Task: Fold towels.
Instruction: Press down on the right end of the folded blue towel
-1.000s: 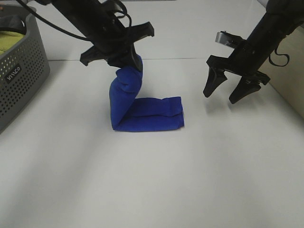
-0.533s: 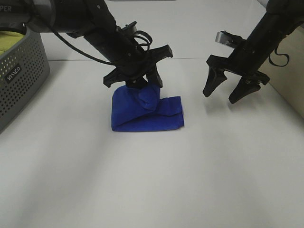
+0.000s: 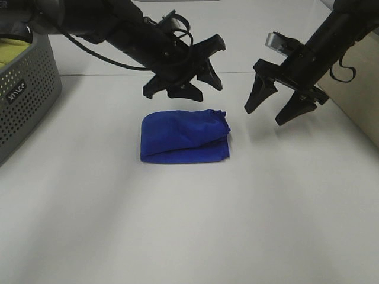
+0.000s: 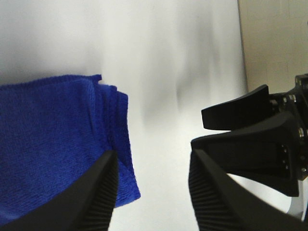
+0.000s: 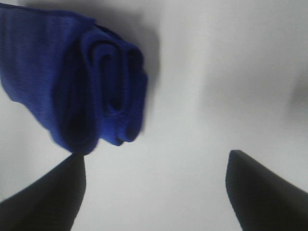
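A: From up high: blue towel (image 3: 184, 135) folded flat on the white table (image 3: 189, 225), near the middle. Left gripper (image 3: 193, 86) just above its far edge, jaws apart, holding nothing.

B: And on the right side?

A: Right gripper (image 3: 278, 106) up in the air beside the towel, not touching it. Jaws spread very wide, nothing between them. Grey basket (image 3: 26, 89) with holes at the far left edge, something yellow-green (image 3: 13, 50) inside.

B: From the left wrist?

A: Two dark ribbed fingers (image 4: 96, 197) with a gap between, empty. Blue towel (image 4: 53, 139) under one finger, folded layers showing along its edge. White table (image 4: 159, 72) past it. Right gripper (image 4: 250, 144) off to the side, black.

B: From the right wrist?

A: Two black fingertips (image 5: 50, 195) far apart, bare white table (image 5: 192, 96) between them. Blue towel (image 5: 82, 82) close to one tip, rolled folds seen end-on, a bit blurry.
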`<action>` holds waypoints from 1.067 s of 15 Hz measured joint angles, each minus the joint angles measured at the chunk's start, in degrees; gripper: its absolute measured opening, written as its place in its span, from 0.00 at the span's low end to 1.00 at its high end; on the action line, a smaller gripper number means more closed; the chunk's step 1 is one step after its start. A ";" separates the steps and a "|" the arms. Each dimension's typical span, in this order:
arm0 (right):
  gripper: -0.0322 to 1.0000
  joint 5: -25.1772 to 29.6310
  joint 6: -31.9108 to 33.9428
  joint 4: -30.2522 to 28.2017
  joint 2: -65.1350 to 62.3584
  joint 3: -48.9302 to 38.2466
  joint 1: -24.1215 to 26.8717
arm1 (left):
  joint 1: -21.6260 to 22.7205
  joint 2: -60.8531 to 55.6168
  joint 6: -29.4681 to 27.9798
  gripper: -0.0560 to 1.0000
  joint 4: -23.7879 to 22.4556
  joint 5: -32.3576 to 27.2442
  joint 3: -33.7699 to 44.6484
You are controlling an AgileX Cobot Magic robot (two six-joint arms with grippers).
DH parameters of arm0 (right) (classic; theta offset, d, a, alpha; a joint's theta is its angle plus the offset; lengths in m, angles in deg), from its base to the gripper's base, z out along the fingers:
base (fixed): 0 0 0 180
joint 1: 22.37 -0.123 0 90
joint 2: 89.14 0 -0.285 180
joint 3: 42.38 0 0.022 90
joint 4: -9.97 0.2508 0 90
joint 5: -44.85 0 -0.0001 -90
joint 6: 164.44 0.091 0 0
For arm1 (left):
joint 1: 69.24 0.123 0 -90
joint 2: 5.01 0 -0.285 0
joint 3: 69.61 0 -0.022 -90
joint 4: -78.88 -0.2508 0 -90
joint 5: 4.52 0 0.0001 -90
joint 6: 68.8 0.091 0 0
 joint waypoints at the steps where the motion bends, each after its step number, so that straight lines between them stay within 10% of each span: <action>1: 0.78 0.17 -1.60 2.92 -0.92 0.00 0.00 | 1.03 -1.43 2.29 0.48 -1.89 0.00 0.00; 8: 0.78 1.78 -14.73 30.54 0.11 0.06 -6.76 | 10.77 -5.21 4.87 0.48 -8.42 -2.86 -0.11; 16: 0.77 2.12 -16.56 33.06 11.75 0.06 -6.30 | 12.61 -6.88 4.87 0.48 -8.71 -4.18 -0.11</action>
